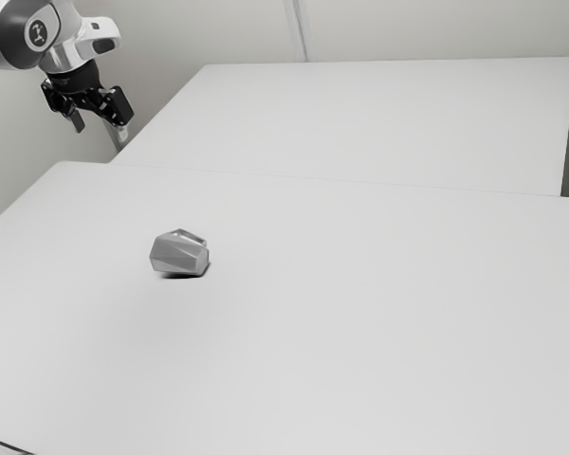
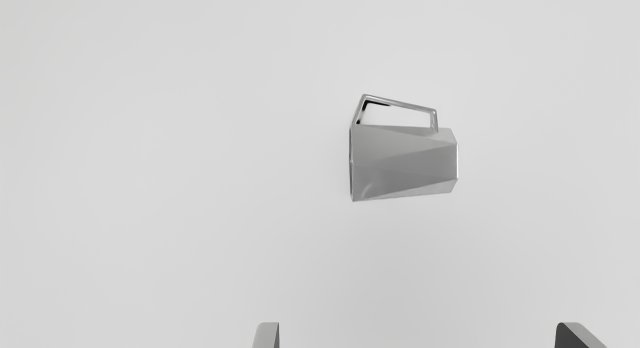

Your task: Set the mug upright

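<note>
High over the table's far left corner in the exterior view is my gripper [image 1: 100, 131], well above the mug and apart from it. A grey faceted mug [image 1: 178, 255] lies on its side on the white table [image 1: 360, 332]. The wrist view has the mug [image 2: 405, 160] ahead of my gripper [image 2: 417, 335], whose fingers stand wide apart with nothing between them. The mug's handle [image 2: 400, 104] points away from the fingers. Its opening is turned sideways, so the inside is hidden.
Behind the near table, a second white surface [image 1: 379, 123] stretches toward the back wall. A thin dark line [image 1: 5, 444] crosses the exterior view's lower left corner.
</note>
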`<action>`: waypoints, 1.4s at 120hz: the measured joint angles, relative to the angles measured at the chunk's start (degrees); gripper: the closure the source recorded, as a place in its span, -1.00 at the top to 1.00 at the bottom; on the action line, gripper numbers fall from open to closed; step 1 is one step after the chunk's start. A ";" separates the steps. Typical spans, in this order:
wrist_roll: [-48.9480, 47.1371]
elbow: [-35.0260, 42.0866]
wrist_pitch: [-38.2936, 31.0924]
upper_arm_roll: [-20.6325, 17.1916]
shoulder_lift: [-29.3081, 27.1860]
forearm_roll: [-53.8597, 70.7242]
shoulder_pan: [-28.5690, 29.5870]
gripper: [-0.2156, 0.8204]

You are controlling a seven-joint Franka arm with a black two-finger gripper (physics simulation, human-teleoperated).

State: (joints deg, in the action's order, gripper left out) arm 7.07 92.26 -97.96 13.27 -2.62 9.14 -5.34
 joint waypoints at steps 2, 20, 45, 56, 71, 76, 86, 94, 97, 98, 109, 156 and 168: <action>-0.06 0.01 -0.03 0.00 0.00 0.00 0.00 0.58; -0.56 0.36 -0.40 -0.11 0.00 0.01 0.12 0.58; -0.95 1.12 -0.53 -0.04 -0.07 -0.20 0.39 0.58; -1.05 3.17 -0.26 0.20 0.62 -3.78 2.57 0.58; -1.06 4.54 0.65 0.24 3.74 -12.07 8.08 0.58; -0.88 4.63 1.16 0.20 5.05 -14.66 9.97 0.58; -0.01 4.70 2.18 0.15 8.02 -20.07 14.24 0.58; 1.02 4.59 2.90 0.17 10.78 -24.17 17.27 0.58; 1.46 4.57 3.12 0.18 11.76 -25.69 17.97 0.58; 1.60 4.57 3.18 0.18 12.07 -26.17 18.16 0.58; 3.67 4.45 3.80 0.18 14.93 -30.86 19.45 0.58; 13.44 -1.86 4.70 -0.19 29.67 -47.10 24.19 0.58; 15.28 -5.07 4.72 -0.48 33.37 -50.16 24.30 0.58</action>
State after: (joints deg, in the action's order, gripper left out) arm 22.35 87.18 -93.24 12.79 30.76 -41.01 18.96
